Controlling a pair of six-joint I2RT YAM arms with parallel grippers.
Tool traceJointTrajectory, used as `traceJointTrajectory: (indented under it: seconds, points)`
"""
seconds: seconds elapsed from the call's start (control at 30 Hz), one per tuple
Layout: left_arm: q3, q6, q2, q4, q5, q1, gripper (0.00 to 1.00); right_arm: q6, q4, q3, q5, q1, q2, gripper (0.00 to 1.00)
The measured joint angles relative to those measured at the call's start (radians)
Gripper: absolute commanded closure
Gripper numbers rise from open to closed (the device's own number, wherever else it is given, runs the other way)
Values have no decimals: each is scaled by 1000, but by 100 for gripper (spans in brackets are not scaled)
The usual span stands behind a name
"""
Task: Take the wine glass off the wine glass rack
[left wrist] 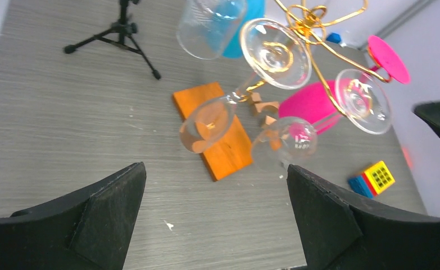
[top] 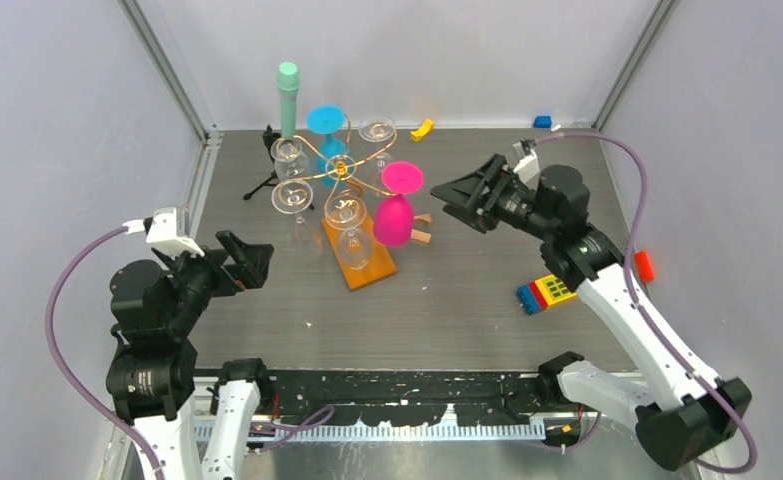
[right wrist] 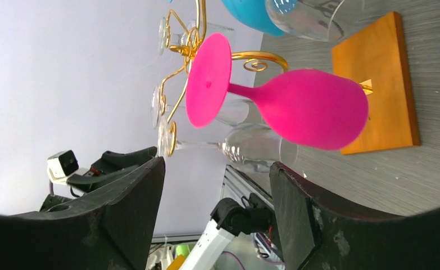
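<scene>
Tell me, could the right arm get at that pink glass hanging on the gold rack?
Probably yes. The right hand is open and faces the pink glass, with nothing between them. But the clear glasses hanging close behind it on the rack might get bumped.

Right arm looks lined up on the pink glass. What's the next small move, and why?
Probably ease the right gripper forward toward the pink wine glass. Its jaws stand open and face the bowl, but the top view shows a gap between them, and the glass hangs upside down on the wine glass rack, untouched.
</scene>
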Motion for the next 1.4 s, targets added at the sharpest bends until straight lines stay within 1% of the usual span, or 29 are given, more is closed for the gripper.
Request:
traceJointTrajectory:
  seconds: [0.1, 0.23, 0.4, 0.57, 0.63, 0.73, 0.77, 0.8, 0.83, 0.87, 0.9, 0.97, 1.17, 1.4]
  points:
    - [-3, -4, 13, 6, 62, -7, 0, 23, 22, 52, 27, 47, 93, 31]
    - [2, -4, 37, 8, 97, -23, 0, 56, 59, 72, 55, 78, 171, 37]
    - [9, -4, 56, 11, 114, -32, 0, 105, 105, 82, 74, 90, 240, 47]
    - [13, -4, 55, 12, 119, -35, 0, 151, 167, 86, 86, 90, 294, 52]
    - [14, -4, 55, 11, 120, -37, 0, 165, 196, 87, 91, 90, 308, 57]
    - [16, -4, 55, 11, 116, -39, 0, 187, 235, 87, 100, 90, 322, 66]
    - [18, -3, 55, 10, 113, -40, 0, 193, 243, 87, 101, 91, 323, 71]
    - [21, -3, 56, 10, 110, -41, 0, 199, 251, 87, 105, 92, 324, 75]
    - [24, -3, 55, 10, 107, -43, 0, 206, 260, 87, 107, 92, 324, 82]
    - [26, -3, 55, 10, 104, -44, 0, 210, 266, 87, 108, 92, 324, 85]
    - [27, -3, 55, 11, 102, -45, 0, 212, 271, 87, 109, 92, 324, 91]
    - [27, -2, 55, 10, 93, -45, 0, 224, 283, 87, 111, 93, 324, 98]
    - [27, 0, 55, 3, 73, -45, 0, 245, 292, 87, 117, 93, 302, 100]
    - [37, -3, 55, 3, 66, -49, 0, 262, 294, 86, 118, 99, 230, 100]
